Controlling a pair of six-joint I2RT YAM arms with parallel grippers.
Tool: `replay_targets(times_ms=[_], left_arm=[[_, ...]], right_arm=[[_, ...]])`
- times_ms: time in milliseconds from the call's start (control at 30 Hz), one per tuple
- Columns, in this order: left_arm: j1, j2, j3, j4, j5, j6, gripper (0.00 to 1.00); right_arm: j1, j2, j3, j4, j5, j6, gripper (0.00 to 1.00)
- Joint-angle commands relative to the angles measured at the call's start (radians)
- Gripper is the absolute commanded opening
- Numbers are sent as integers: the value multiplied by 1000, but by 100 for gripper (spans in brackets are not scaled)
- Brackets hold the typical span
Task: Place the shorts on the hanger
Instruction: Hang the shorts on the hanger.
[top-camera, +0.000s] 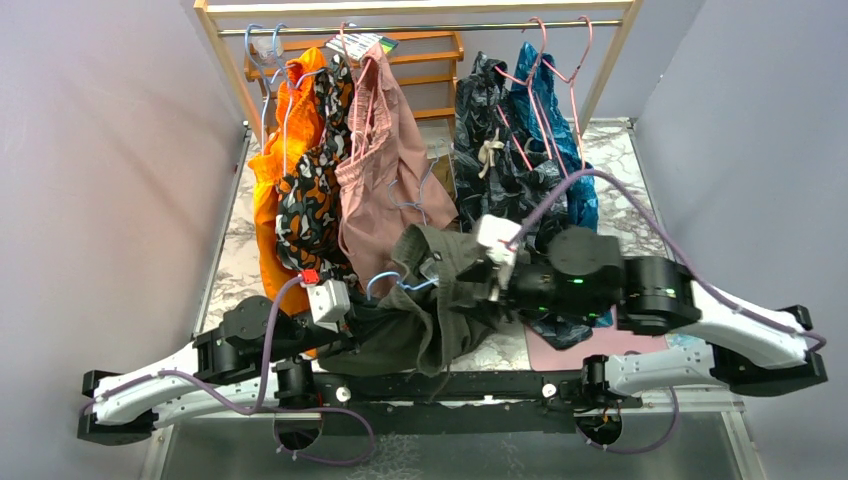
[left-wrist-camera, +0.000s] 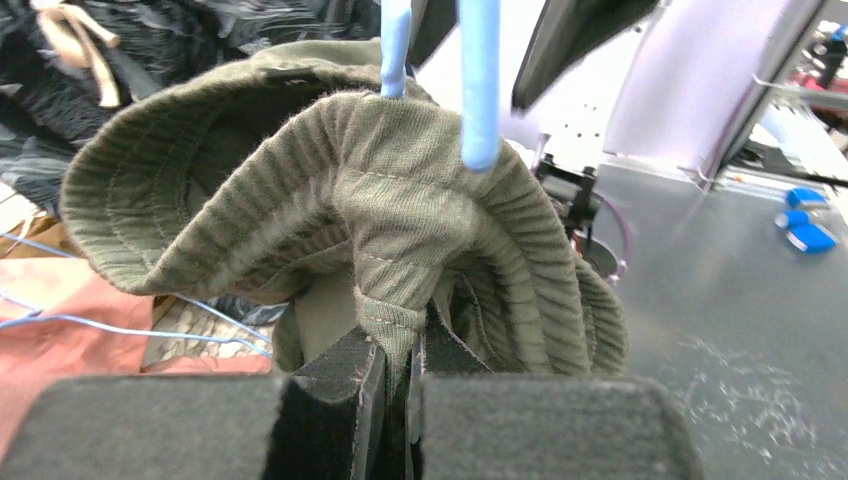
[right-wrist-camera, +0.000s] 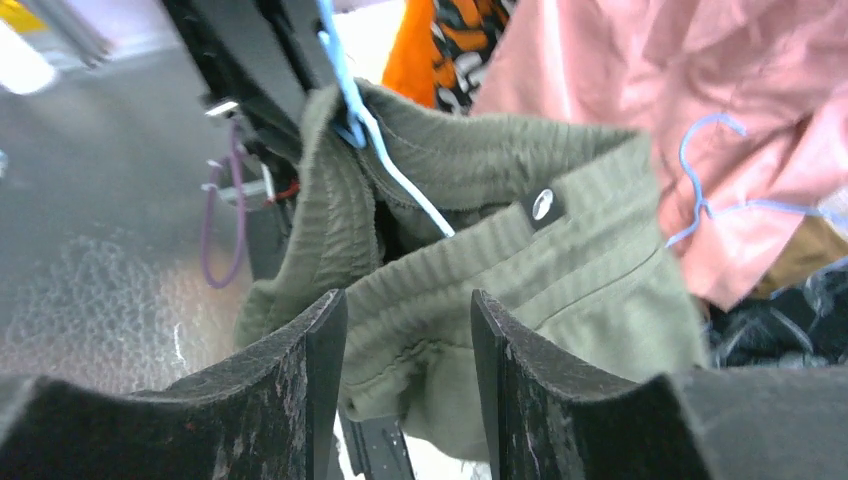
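The olive-green shorts (top-camera: 440, 300) hang bunched between my two arms over the table's near side. My left gripper (top-camera: 362, 325) is shut on a fold of their ribbed waistband (left-wrist-camera: 400, 200); its pads (left-wrist-camera: 345, 385) pinch the cloth from both sides. The light-blue wire hanger (left-wrist-camera: 480, 90) runs down into the waistband opening, and in the right wrist view the hanger (right-wrist-camera: 400, 175) crosses inside the shorts (right-wrist-camera: 560, 260). My right gripper (top-camera: 482, 272) stands open at the waistband's other side, jaws apart (right-wrist-camera: 408, 310) with olive cloth in the gap.
A wooden rack (top-camera: 225, 60) at the back carries orange (top-camera: 275, 170), leaf-print (top-camera: 310, 200), dusty-pink (top-camera: 385, 170) and dark garments (top-camera: 500, 150) on pink and blue hangers. Light-blue hangers (top-camera: 262, 45) hang at the rod's left. A pink mat (top-camera: 570, 345) lies under my right arm.
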Motion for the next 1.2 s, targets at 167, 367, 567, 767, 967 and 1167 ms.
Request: replay_targets(times_ms=[167,367,567,767,967,1167], left_arm=[[2,96,131,-67,223,38,0],[2,163,174,-74,267,69,0],[1,182,177,-64,275,76,0],[2,171,169,-62,249,75,0],[2,127,156,-85,194,59,26],[2,60,142,-126,130,36,54]], right_arm=[[3,-143,-64,215,-266,-92,56],[3,-97,-58,265,-336,-82,56],[3,-63,-63,311,-381,-64,52],[4,-39,-65,330,-365,-59,21],[3,-69,-107,356,-242,-68,1],[3,-131,-142,398,-149,-66,1]])
